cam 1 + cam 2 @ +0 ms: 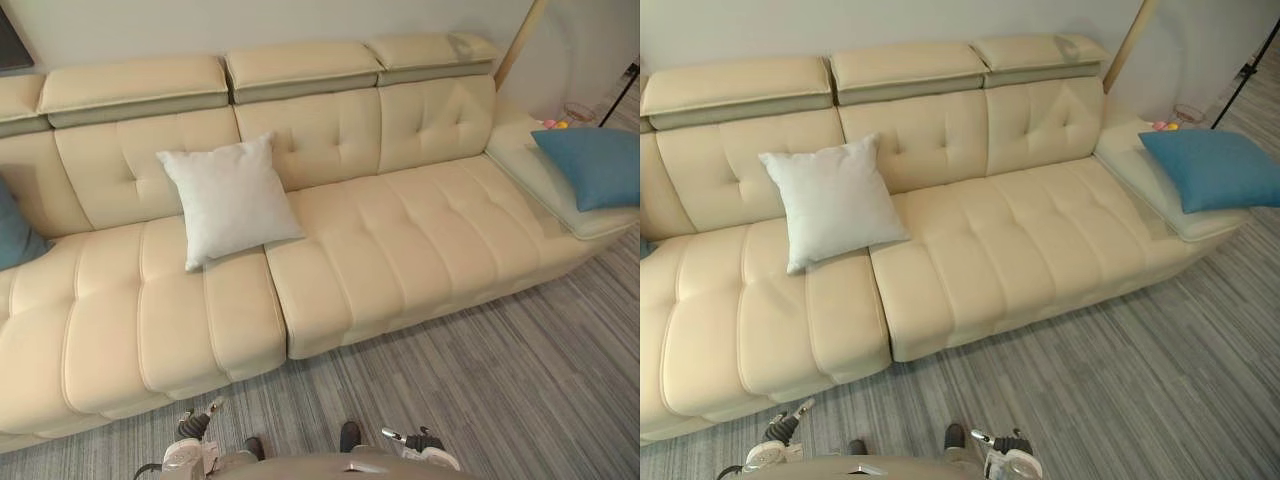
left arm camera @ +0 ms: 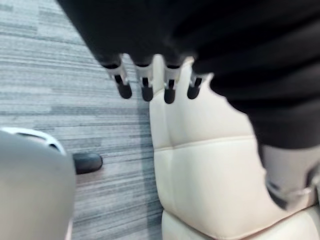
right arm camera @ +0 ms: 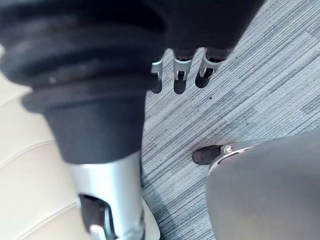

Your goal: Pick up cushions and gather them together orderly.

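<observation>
A long cream sofa (image 1: 400,240) with tufted seats stands against the wall on a grey striped floor (image 1: 480,400), and three cushions lie spread along it, well apart from one another. The white cushion (image 1: 230,200) is square, plain and plump; it stands tilted against the backrest near the middle, its lower edge on the seat just beside the gap between two seat sections. A blue cushion (image 1: 592,165), also square and plain, lies flat on the pale end section at the sofa's right end, near some small coloured things too small to make out. A second blue cushion (image 1: 15,235) leans against the backrest at the far left, cut off by the edge of the left eye view. A wooden pole (image 1: 520,40) leans by the wall behind the right end. The left hand (image 2: 145,87) hangs low in front of the sofa's front edge, fingers straight and loose, grasping nothing. The right hand (image 3: 180,80) hangs over the floor beside the sofa, its fingers likewise relaxed and empty.
</observation>
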You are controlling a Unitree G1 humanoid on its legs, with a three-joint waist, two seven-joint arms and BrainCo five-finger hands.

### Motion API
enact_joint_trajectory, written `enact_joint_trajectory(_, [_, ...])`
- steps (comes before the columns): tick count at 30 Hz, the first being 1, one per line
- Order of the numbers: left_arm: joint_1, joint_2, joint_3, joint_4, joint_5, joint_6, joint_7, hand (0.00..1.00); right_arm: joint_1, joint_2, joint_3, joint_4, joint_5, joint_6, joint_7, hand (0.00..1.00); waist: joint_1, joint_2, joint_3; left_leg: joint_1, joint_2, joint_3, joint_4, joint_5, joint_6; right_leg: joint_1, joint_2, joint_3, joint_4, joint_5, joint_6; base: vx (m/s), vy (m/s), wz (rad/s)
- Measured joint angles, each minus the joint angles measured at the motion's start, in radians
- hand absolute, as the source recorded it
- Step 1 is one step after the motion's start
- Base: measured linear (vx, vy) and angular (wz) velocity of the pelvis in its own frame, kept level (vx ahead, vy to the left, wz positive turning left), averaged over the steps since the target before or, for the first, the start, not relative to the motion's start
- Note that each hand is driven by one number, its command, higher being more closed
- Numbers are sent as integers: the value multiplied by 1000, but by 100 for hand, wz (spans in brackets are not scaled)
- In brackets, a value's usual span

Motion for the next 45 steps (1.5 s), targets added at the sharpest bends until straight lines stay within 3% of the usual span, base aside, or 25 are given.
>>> enact_joint_trajectory(6, [-4, -2, -31, 16, 1, 1, -14, 0, -7, -12, 0, 1, 0, 0, 0, 0, -3, 22, -12, 45, 16, 43, 2, 25, 16, 7, 40, 84, -11, 33, 7, 126, -13, -39])
enact_joint_trajectory(12, [-36, -1, -66, 17, 22, 5, -25, 0, -50, -15, 13, 36, 0, 6, 0, 0, -14, 26, -1, 64, 57, 223, 109, -82, 14, -40, 103, 264, -14, 78, -29, 44, -13, -110])
enact_joint_trajectory(14, [-56, 0, -68, 18, 30, 5, -25, 0, -73, -21, 51, 36, 0, 6, 1, 0, -20, 28, 18, 59, 68, 312, 154, -118, 17, -79, 127, 289, -25, 125, -39, -27, -35, -140])
enact_joint_trajectory(15, [-61, 0, -68, 18, 35, 5, -25, 0, -77, -22, 51, 36, 0, 5, 1, 0, -23, 30, 22, 59, 71, 333, 162, -124, 17, -83, 133, 271, -37, 140, -48, -25, -49, -127])
enact_joint_trajectory(16, [-65, 1, -68, 17, 43, 5, -25, 0, -86, -23, 51, 36, 0, 6, 1, 0, -23, 39, 28, 55, 85, 374, 179, -137, 18, -92, 140, 208, -53, 152, -81, -45, -110, -125])
enact_joint_trajectory(17, [-70, -2, -69, 16, 58, 5, -25, 0, -97, -35, 49, 36, 0, 6, 1, 0, -31, 53, 37, 53, 104, 441, 203, -151, 19, -106, 123, 24, -41, 93, -139, -61, -117, -123])
enact_joint_trajectory(18, [-71, -4, -74, 14, 59, 5, -25, 0, -100, -39, 46, 34, 3, 4, 2, 0, -31, 74, 48, 56, 116, 461, 204, -151, 19, -118, 112, -72, -13, 62, -166, -68, -100, -119])
enact_joint_trajectory(19, [-71, -2, -76, 14, 60, 6, -25, 0, -111, -52, 48, 34, 0, 4, 1, 0, -31, 90, 57, 64, 134, 500, 207, -150, 18, -141, 86, -219, 46, 26, -175, -9, -82, -102])
enact_joint_trajectory(20, [-63, 5, -83, 14, 60, 6, -24, 0, -110, -53, 51, 35, -1, 4, 0, 0, -30, 87, 56, 65, 136, 521, 221, -153, 11, -143, 56, -357, 93, 5, -184, 40, -131, -108])
enact_joint_trajectory(21, [-58, 18, -85, 14, 60, 6, -24, 0, -101, -55, 48, 35, 0, 2, 0, 0, -29, 78, 52, 79, 134, 526, 223, -163, -9, -140, 52, -380, 98, 47, -147, 68, -136, -79])
enact_joint_trajectory(22, [-56, 17, -85, 15, 60, 7, -24, 0, -98, -59, 50, 36, 0, 2, 0, 0, -31, 81, 53, 84, 137, 531, 223, -161, -17, -141, 60, -363, 99, 51, -128, 64, -125, -72])
enact_joint_trajectory(23, [-52, 12, -91, 15, 60, 7, -25, 0, -101, -73, 50, 35, -1, 0, 0, 0, -28, 98, 60, 100, 149, 530, 224, -153, -30, -143, 81, -328, 102, 43, -124, 40, -90, -56])
enact_joint_trajectory(26, [-49, 6, -97, 17, 60, 8, -25, 0, -101, -81, 49, 34, 0, -1, 0, 0, -28, 110, 65, 95, 190, 525, 298, -157, -37, -148, 95, -305, 123, 1, -129, 14, -76, -45])
enact_joint_trajectory(27, [-48, 3, -98, 16, 60, 9, -26, 0, -94, -85, 48, 34, -1, 0, 0, 0, -30, 107, 65, 75, 247, 515, 425, -159, -39, -139, 109, -299, 141, -28, -129, 5, -96, -30])
enact_joint_trajectory(28, [-46, 1, -98, 16, 60, 9, -26, 0, -92, -85, 48, 34, 0, 0, -1, 0, -28, 106, 65, 66, 270, 514, 476, -158, -38, -138, 115, -293, 146, -35, -131, 44, -136, -41])
enact_joint_trajectory(30, [-35, -19, -85, 10, 54, 9, -30, 0, -88, -92, 51, 35, 0, 2, -1, 0, -23, 111, 68, -28, 367, 405, 727, -134, 13, -111, 160, -236, 144, -51, -148, 129, -142, -61])
enact_joint_trajectory(31, [-39, -27, -77, 6, 55, 9, -35, 0, -90, -93, 51, 38, 0, 6, -1, 0, -14, 107, 71, -67, 338, 281, 760, -168, -15, -103, 170, -204, 136, -52, -151, 137, -79, -72])
enact_joint_trajectory(33, [-45, -30, -71, -3, 54, 7, -37, 0, -99, -101, 50, 46, 0, 11, -2, 0, -4, 106, 83, -98, 253, 134, 745, -237, -36, -73, 176, -141, 119, -50, -156, 111, -15, -84])
enact_joint_trajectory(34, [-45, -31, -70, -8, 54, 7, -37, 0, -100, -110, 50, 61, 0, 13, -2, 0, 1, 96, 91, -120, 201, 81, 712, -269, -32, -40, 176, -103, 103, -50, -156, 131, -3, -89])
enact_joint_trajectory(36, [-44, -36, -70, -17, 52, 5, -37, 0, -97, -117, 49, 74, 0, 19, -2, 0, 13, 101, 92, -168, 155, 44, 651, -273, -30, -14, 179, -52, 93, -53, -155, 122, 25, -84])
enact_joint_trajectory(38, [-42, -45, -62, -35, 45, 4, -37, 0, -91, -115, 48, 72, 0, 19, -3, 0, 21, 111, 94, -227, 127, 1, 577, -265, -34, 0, 188, -8, 80, -53, -153, 93, 70, -84])
enact_joint_trajectory(40, [-45, -51, -59, -48, 27, -4, -38, 0, -84, -105, 44, 65, 2, 18, -11, 0, 41, 121, 98, -280, 97, -99, 381, -182, -29, 18, 209, 56, 57, -57, -148, 122, 139, -100])
enact_joint_trajectory(43, [-44, -55, -36, -54, 20, -5, -38, 0, -68, -88, 43, 38, 2, 18, -24, 0, 68, 118, 95, -270, 92, -127, 335, -92, -31, 36, 222, 134, 38, -60, -143, 206, 182, -106])
enact_joint_trajectory(44, [-44, -52, -11, -52, 19, -5, -38, 0, -62, -78, 45, 28, 2, 13, -24, 0, 68, 117, 94, -259, 82, -133, 346, -77, -20, 32, 226, 193, 36, -66, -133, 245, 234, -134])
enact_joint_trajectory(45, [-44, -47, 10, -53, 19, -3, -38, 0, -64, -55, 46, 24, 2, 12, -23, 0, 65, 108, 86, -265, 73, -124, 372, -100, 12, 17, 224, 241, 59, -79, -113, 288, 295, -126])
